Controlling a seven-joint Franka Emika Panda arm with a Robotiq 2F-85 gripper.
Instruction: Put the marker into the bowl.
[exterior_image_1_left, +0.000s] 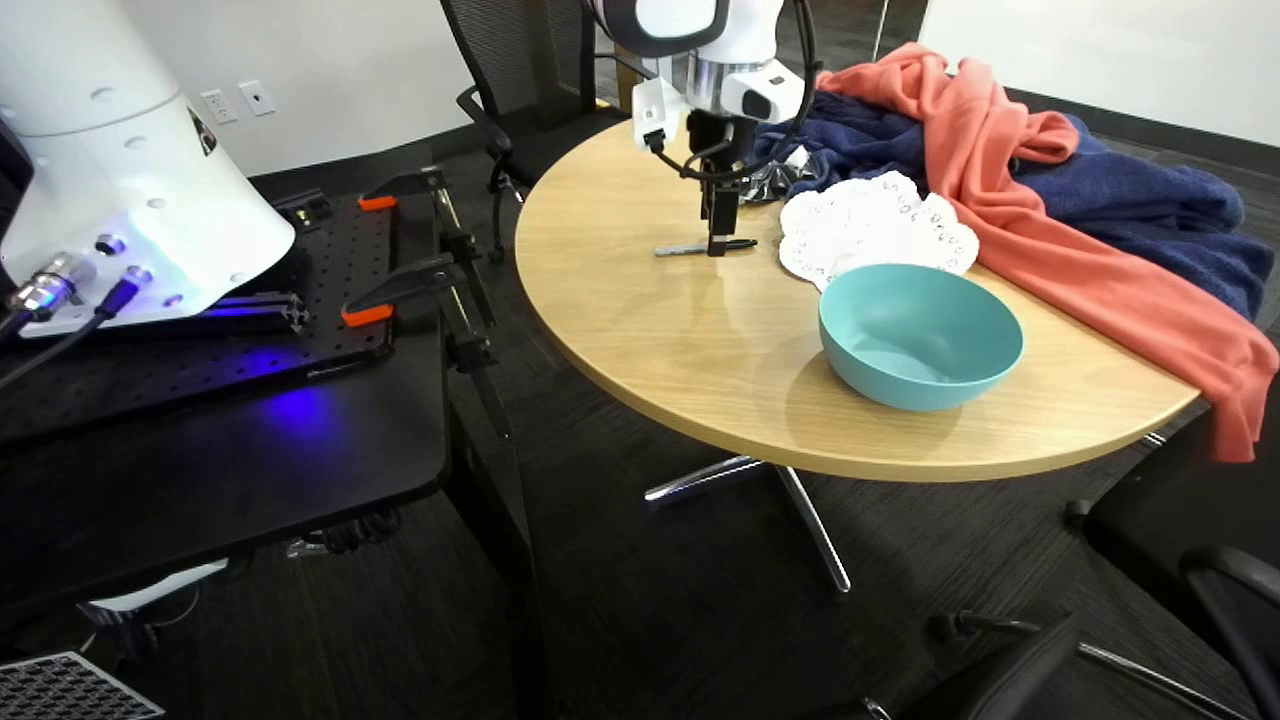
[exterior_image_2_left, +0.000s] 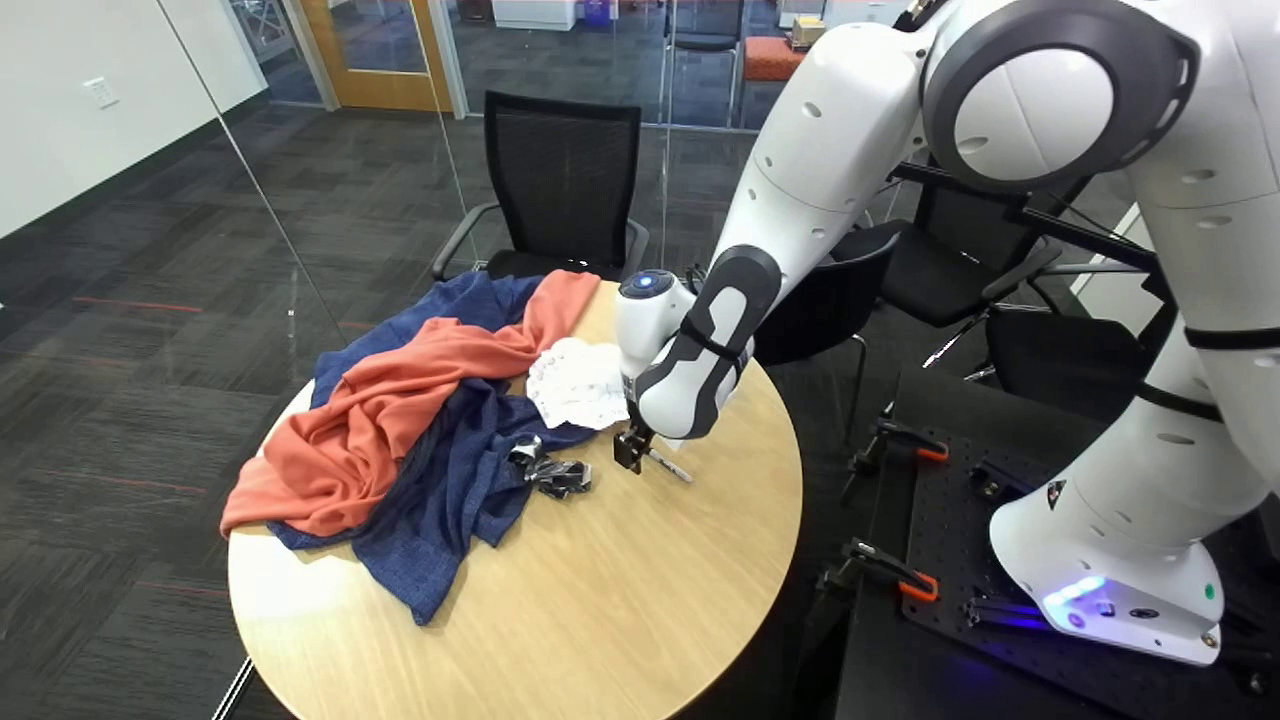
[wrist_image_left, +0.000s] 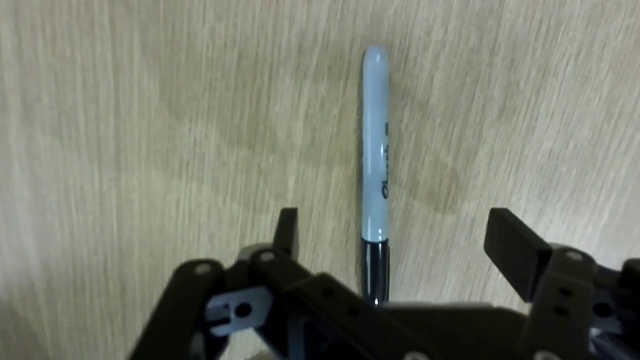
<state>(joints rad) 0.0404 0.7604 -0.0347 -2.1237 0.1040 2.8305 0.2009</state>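
Note:
The marker (wrist_image_left: 375, 150), grey with a black cap, lies flat on the table. It also shows in both exterior views (exterior_image_1_left: 682, 250) (exterior_image_2_left: 671, 466). My gripper (wrist_image_left: 394, 225) is open and empty just above it. In the wrist view the marker lies between the two fingers, nearer the left one, touching neither; its cap end is hidden under the gripper. The gripper also shows in both exterior views (exterior_image_1_left: 718, 243) (exterior_image_2_left: 629, 455). The teal bowl (exterior_image_1_left: 905, 378) stands upright near the table edge in an exterior view; its visible inside is empty. It does not show in the remaining views.
A white lacy paper piece (exterior_image_1_left: 875, 228) lies beside the bowl on the round wooden table (exterior_image_1_left: 640, 330). A navy cloth (exterior_image_2_left: 470, 490) and a coral cloth (exterior_image_2_left: 400, 400) are heaped along the table. A crumpled black wrapper (exterior_image_2_left: 555, 473) lies near the gripper. Chairs (exterior_image_2_left: 565, 180) surround the table.

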